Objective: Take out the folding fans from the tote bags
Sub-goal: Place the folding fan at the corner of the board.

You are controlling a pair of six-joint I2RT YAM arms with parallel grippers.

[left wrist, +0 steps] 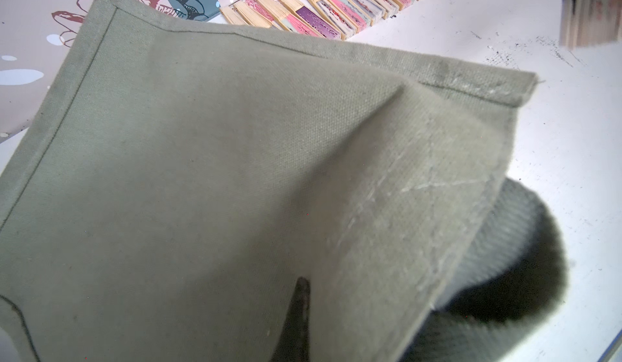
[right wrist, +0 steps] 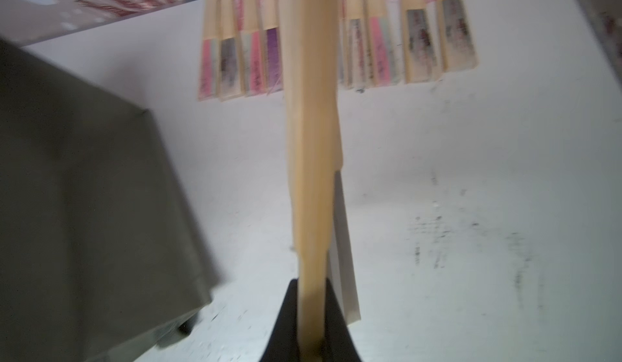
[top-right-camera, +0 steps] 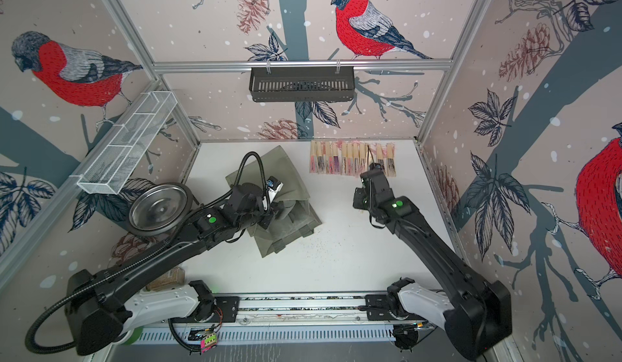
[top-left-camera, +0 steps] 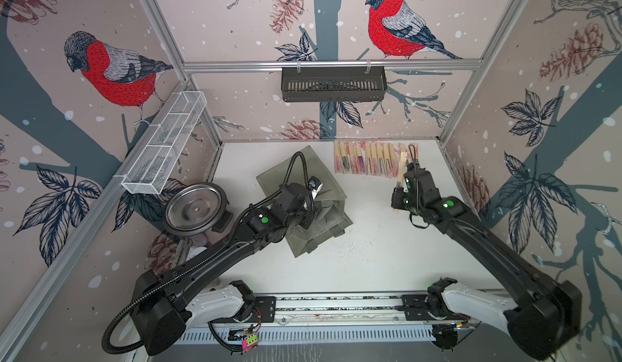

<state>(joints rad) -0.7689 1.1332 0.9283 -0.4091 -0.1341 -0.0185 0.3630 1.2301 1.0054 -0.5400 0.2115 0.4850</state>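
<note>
Walls (top-left-camera: 235,23): three sides are papered in pale pink, printed with red-breasted birds, pine cones, dark leaves, grey-blue branches and white specks.
Frame (top-left-camera: 330,64): aluminium bars are run along the wall edges and corners.
Table (top-left-camera: 370,259): white and matt; dark scuffs and specks are seen on it.
Basket (top-left-camera: 333,84): black, slotted, hung from the back bar.
Tray (top-left-camera: 165,141): white wire mesh, divided into compartments, fixed along the left wall.
Dish (top-left-camera: 195,208): round, shiny steel, tilted, set below the tray.
Light: even; soft shadows are cast.
</note>
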